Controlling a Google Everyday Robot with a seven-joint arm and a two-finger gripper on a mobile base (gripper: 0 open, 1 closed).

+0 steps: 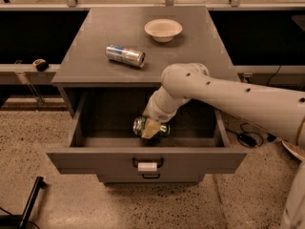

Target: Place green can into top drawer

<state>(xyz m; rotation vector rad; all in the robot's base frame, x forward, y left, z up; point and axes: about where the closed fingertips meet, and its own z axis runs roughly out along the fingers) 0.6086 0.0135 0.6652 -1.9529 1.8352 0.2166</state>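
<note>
Camera view: The top drawer [100,159] of the grey cabinet stands pulled well out, its dark handle [147,161] and white tag [147,166] facing the camera on the front panel. The pale arm [228,97] comes in from the right, bends at a rounded joint over the cabinet's front edge and slopes down into the drawer. The gripper [148,129] sits low inside the drawer, a little right of the middle and nearer the front wall than the back. Its beige fingers [151,127] are opening around the green can [163,130], one finger lying across the can's body. The can lies on its side, its silver end turned to the left and its green body showing on the right of the finger. Whether it touches the drawer floor cannot be told.

On the tabletop [90,68] above, a silver-and-blue can [125,55] lies on its side toward the left, and a shallow cream bowl [163,29] stands upright farther back and to the right, well apart from it. Dark cables [248,137] lie on the speckled floor to the right of the cabinet.
</note>
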